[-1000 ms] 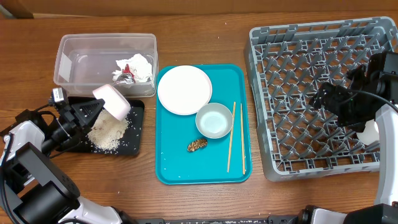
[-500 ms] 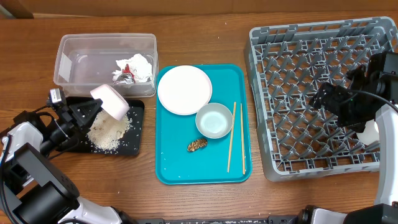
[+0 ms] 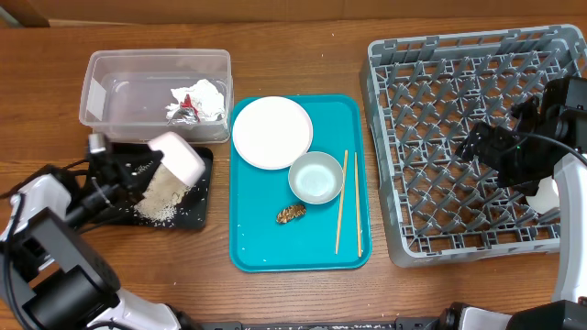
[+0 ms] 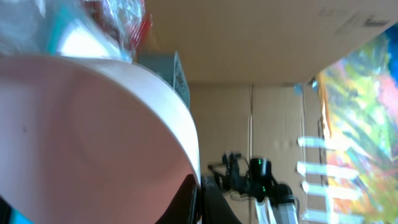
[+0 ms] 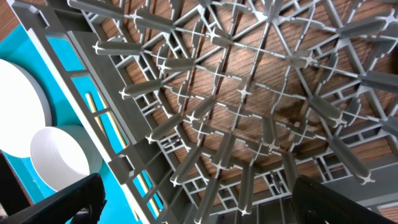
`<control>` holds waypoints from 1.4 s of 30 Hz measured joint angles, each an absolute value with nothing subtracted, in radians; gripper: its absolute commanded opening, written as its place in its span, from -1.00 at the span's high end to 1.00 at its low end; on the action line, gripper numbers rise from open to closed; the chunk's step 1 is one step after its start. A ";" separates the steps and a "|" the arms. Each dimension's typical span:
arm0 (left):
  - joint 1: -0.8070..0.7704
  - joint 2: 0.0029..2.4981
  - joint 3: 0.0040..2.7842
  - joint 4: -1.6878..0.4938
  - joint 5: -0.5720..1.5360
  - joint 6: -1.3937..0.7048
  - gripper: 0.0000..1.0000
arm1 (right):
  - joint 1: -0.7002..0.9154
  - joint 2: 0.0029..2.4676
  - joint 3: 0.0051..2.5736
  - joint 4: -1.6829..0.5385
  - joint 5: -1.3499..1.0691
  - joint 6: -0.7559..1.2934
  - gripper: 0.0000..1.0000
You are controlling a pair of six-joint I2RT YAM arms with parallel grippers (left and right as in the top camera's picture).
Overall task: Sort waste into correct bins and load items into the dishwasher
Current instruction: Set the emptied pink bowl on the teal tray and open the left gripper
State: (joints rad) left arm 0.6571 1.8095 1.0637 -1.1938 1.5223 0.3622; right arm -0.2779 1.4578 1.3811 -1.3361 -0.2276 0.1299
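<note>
My left gripper (image 3: 147, 170) is shut on the rim of a white bowl (image 3: 178, 157), tipped mouth-down over the black tray (image 3: 202, 213), where white rice (image 3: 165, 194) lies in a heap. The bowl fills the lower left of the left wrist view (image 4: 81, 143), its rim pinched between my fingers. The clear tub (image 3: 110, 87) holds the napkin (image 3: 204, 95) and red wrapper (image 3: 187, 103). On the teal tray (image 3: 248, 247) sit a white plate (image 3: 271, 131), a white bowl (image 3: 316, 177), chopsticks (image 3: 348, 202) and a brown scrap (image 3: 291, 214). My right gripper (image 3: 483, 145) hangs open over the grey rack (image 3: 459, 55).
A white cup (image 3: 547, 195) shows at the rack's right edge, partly hidden by my right arm. The right wrist view looks down through the rack lattice (image 5: 249, 93) to the wood table, with the plate (image 5: 22, 93), bowl (image 5: 59, 158) and chopsticks (image 5: 102, 115) at left.
My left gripper has turned the bowl further over and shifted it slightly right, so its outside now faces up. The right arm has not moved.
</note>
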 measured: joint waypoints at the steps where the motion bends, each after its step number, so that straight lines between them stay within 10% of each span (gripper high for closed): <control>1: 0.635 1.810 1.063 -1.241 1.515 0.395 0.92 | -0.278 1.458 1.381 -1.336 -0.228 0.130 -0.96; 13: 0.223 1.811 1.066 -1.354 1.328 0.620 0.92 | -0.278 1.458 1.381 -1.336 -0.227 0.130 -0.97; 35: -0.283 1.814 1.301 -1.144 0.530 0.097 0.92 | -0.278 1.458 1.381 -1.336 -0.228 0.130 -0.98; 42: -0.398 1.814 1.302 -1.081 0.495 0.043 0.23 | -0.278 1.458 1.381 -1.336 -0.227 0.130 -1.00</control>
State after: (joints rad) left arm -0.3981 1.8145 1.3018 -1.0809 0.4953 0.0425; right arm -0.2779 1.4578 1.3811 -1.3357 -0.2272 0.1299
